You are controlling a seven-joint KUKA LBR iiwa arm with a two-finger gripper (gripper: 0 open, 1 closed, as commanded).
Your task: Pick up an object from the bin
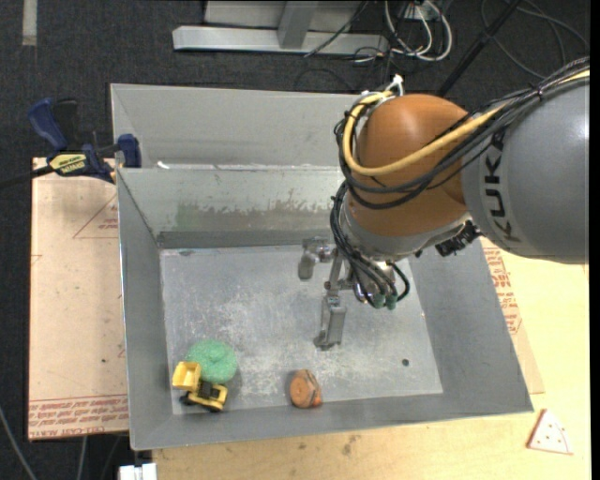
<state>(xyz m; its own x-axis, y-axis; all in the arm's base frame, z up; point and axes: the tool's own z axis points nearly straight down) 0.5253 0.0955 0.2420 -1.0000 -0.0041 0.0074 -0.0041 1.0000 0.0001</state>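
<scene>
We see the gripper (pixel 317 309) low over the middle of the bin (pixel 141 281), hanging from the arm that comes in from the right. Its two metal fingers (pixel 328 323) stand apart, one nearer the back wall and one nearer the front, with only bare floor between them. They hold nothing.

The thing nearest to them is a small brown rounded lump (pixel 305 389). It lies on the floor close to the front wall, a little left of the nearer finger and clearly apart from it, outside the gap. Well off to the left, in the front left corner, we find a green ball-like thing (pixel 214 359) and a yellow toy vehicle (pixel 200 386) with dark wheels. The toy touches the green thing's front left side. Both lie well apart from the gripper.

The bin is grey metal with sloping walls, and its flat floor is scuffed and flecked with pale speckles, thickest toward the back. Above the gripper sits the orange wrist cover (pixel 408 141), wrapped by yellow and black cables. Around the bin we make out dark carpet (pixel 56 56), and more cables (pixel 422 28) lie on it beyond the back wall.
</scene>
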